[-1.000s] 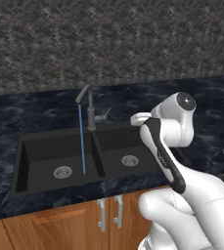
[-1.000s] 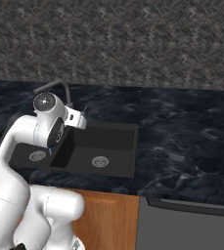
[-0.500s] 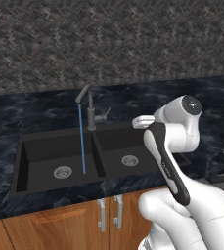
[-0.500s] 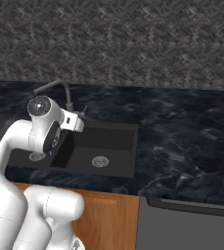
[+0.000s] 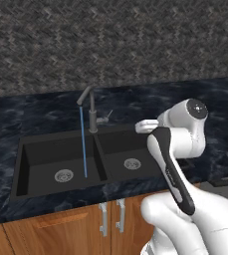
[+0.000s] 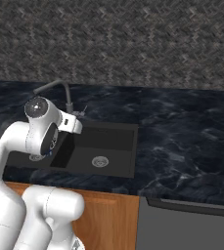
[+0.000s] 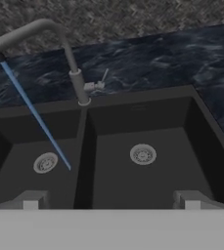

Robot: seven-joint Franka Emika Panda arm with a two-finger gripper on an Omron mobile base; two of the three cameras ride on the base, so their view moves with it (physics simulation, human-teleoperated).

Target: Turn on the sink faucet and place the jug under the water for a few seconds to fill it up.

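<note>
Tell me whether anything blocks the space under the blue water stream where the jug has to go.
Nothing visible does. The thin blue water stream falls from the dark grey faucet straight into the left basin of the black double sink, beside its silver drain.

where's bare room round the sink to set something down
Free: the dark counter right of the sink, up to the wall; the right basin around its drain.
Crowded: the left basin, where water falls from the faucet, and the strip behind by its lever.
</note>
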